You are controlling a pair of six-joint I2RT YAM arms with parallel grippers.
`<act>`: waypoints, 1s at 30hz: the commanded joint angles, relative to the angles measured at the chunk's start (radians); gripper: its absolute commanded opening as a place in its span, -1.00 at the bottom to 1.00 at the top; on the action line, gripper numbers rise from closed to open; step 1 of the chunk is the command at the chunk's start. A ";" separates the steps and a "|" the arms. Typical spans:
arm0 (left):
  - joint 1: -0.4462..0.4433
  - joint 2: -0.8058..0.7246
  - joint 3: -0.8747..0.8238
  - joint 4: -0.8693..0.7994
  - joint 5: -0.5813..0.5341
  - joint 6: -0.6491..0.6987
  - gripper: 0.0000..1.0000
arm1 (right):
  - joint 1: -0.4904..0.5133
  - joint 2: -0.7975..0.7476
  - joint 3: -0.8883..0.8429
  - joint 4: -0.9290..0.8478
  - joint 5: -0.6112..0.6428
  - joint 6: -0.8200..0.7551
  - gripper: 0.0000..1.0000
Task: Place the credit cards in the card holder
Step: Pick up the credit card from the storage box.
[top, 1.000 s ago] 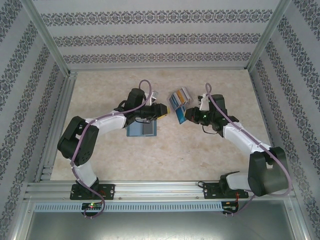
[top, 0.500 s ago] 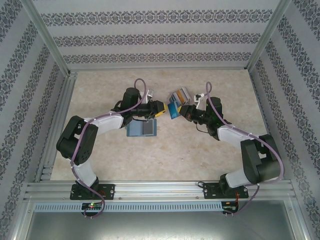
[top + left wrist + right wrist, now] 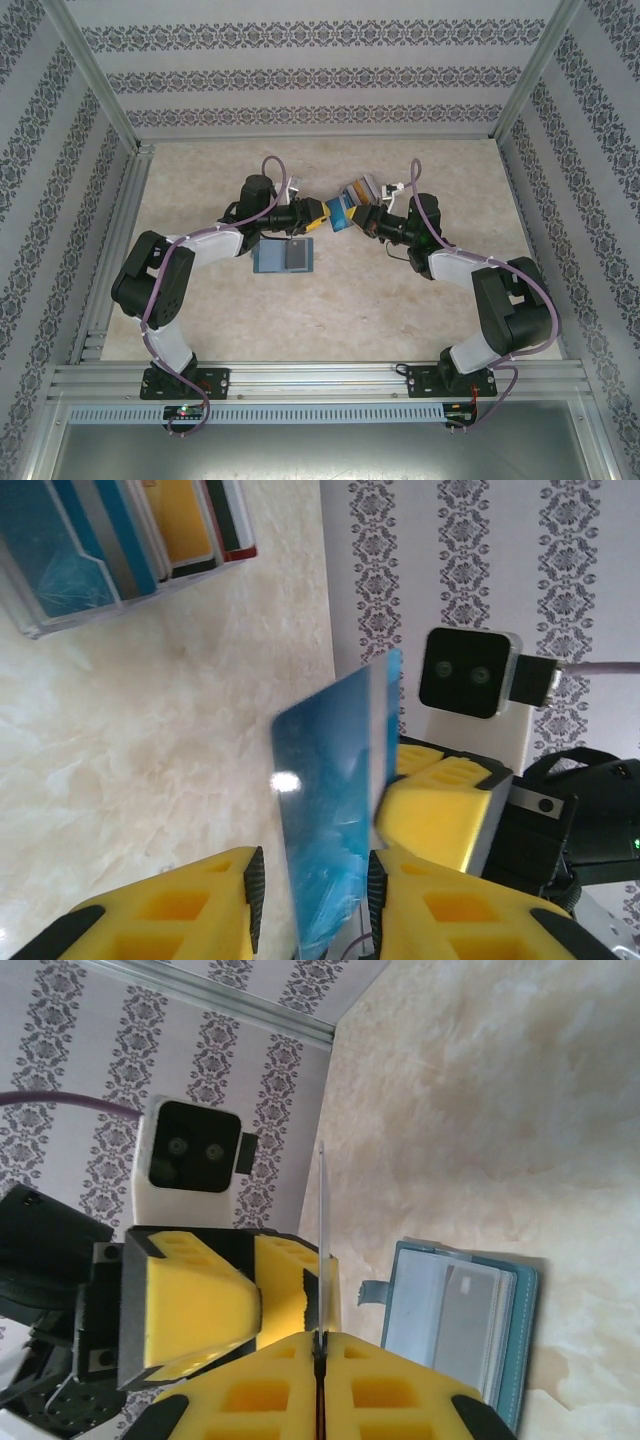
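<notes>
The card holder [image 3: 284, 256] lies open on the tabletop [image 3: 420, 300], just on the near side of the two wrists. The fanned credit cards [image 3: 361, 187] sit just behind the right arm [image 3: 450, 265]. It and the left arm [image 3: 210, 242] reach inward, nose to nose. A blue card [image 3: 335, 790] stands edgewise between them, with the right jaws pinched on it and the left jaws narrow around its other end, a gap showing on one side

Tabletop [image 3: 380, 310] was beige, marble-look, evenly lit. Walls [image 3: 300, 70] had white paper with grey damask stripes. Aluminium frame rails [image 3: 320, 380] ran along edges and corners.
</notes>
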 commanded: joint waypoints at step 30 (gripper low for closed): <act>0.022 -0.042 0.018 0.036 0.021 -0.004 -0.82 | 0.081 0.145 0.032 0.231 -0.014 0.118 -0.80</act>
